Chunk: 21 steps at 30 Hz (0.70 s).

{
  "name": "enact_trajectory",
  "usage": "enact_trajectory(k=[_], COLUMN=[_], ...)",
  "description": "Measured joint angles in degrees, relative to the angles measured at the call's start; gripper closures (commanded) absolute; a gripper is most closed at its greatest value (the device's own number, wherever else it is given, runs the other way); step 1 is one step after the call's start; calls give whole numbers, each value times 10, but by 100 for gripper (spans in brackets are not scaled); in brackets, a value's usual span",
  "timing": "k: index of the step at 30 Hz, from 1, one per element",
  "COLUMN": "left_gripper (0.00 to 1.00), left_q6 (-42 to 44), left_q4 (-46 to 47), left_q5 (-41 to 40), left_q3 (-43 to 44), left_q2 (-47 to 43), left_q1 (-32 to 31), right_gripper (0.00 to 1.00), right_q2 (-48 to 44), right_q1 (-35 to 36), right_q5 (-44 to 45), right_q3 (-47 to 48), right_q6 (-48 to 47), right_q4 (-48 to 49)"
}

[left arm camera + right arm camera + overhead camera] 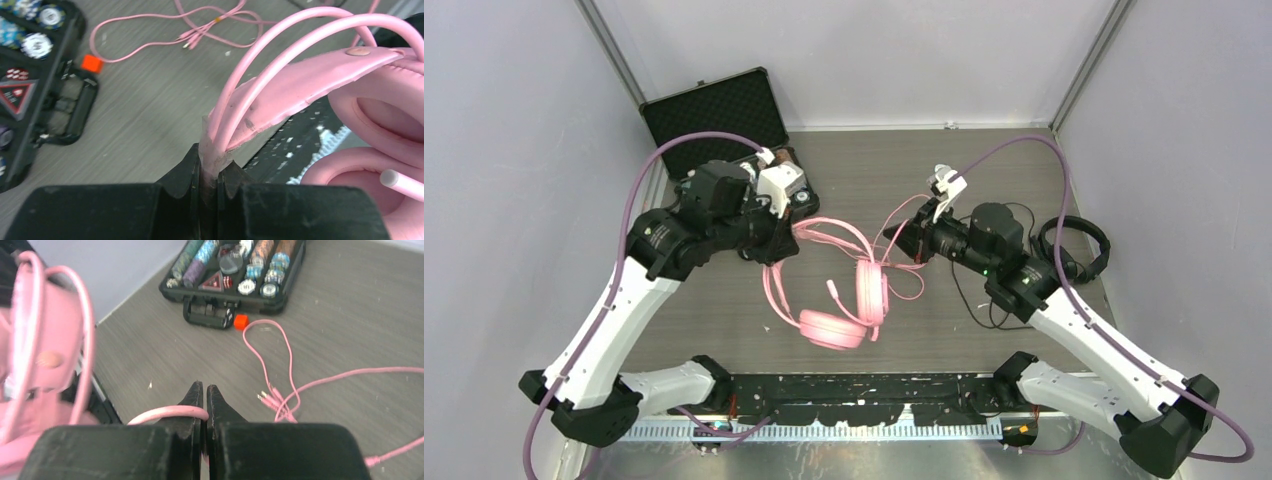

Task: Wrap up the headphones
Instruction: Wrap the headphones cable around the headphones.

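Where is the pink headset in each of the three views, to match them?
Top external: pink headset at the centre of the picture.
Left wrist: its headband in the right half, pinched by the left gripper.
Right wrist: headset at left edge, blurred.
Shared landmark: black chip case, top left in left wrist, top centre in right wrist.

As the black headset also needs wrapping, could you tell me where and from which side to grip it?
Probably the headband of the black headset, from above: it lies flat, its thin arch open with bare table inside, while the rest sits partly behind the right arm.
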Motion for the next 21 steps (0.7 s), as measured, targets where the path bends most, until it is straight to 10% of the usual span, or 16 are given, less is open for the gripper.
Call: enact_trajectory(k=[21], left_gripper=[100], left_q6=[180], left_q4=[15], left_q5=[-102], left_q3=[-26], left_q2=[26], left_q1=[-5], right_gripper=[100], right_q2=[108], right_q1=[-1], right_q5=[-89], right_q3=[191], right_q6=[111], right_q4=[-305])
